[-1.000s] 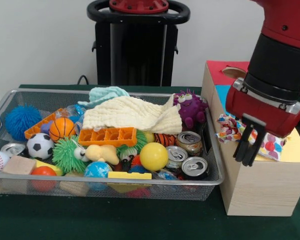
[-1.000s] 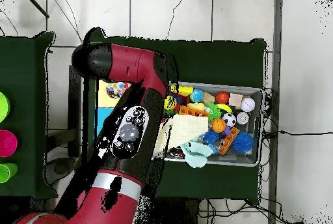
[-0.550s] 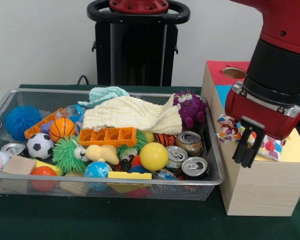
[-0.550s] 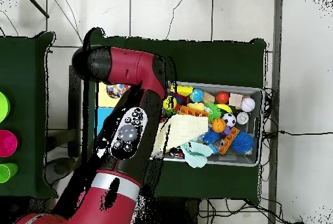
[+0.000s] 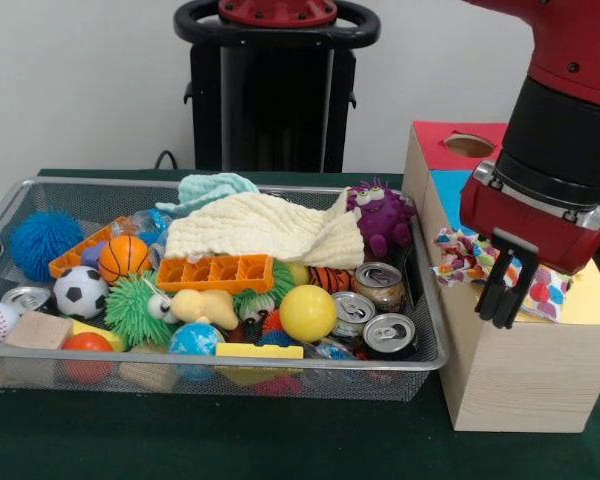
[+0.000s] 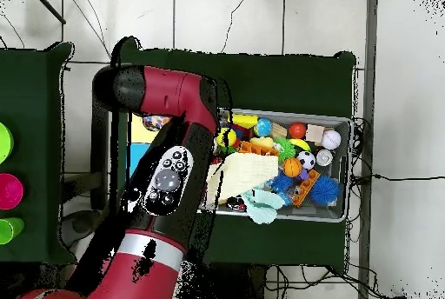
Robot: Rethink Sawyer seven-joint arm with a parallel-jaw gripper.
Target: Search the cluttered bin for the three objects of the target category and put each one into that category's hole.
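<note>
My gripper (image 5: 498, 318) hangs over the front of the wooden box (image 5: 520, 380), right of the wire bin (image 5: 230, 362). Its black fingers (image 5: 488, 290) are shut with nothing between them. Behind them a colourful patterned cloth (image 5: 458, 258) lies on the box's yellow top. A round hole (image 5: 469, 146) shows in the red section at the back. In the bin lie a cream cloth (image 5: 270, 230) and a teal cloth (image 5: 212, 188). In the overhead view my arm (image 6: 169, 174) covers most of the box and hides the gripper. The patterned cloth (image 6: 156, 122) peeks out beside the arm.
The bin is packed with balls, an orange tray (image 5: 215, 272), four cans (image 5: 380, 282), a purple plush (image 5: 382, 215) and wooden blocks. In the overhead view, green and pink cups (image 6: 7, 191) stand on a separate table at the left edge.
My gripper has barely moved over the box. The patterned cloth has stayed where it lay, and the bin is unchanged.
</note>
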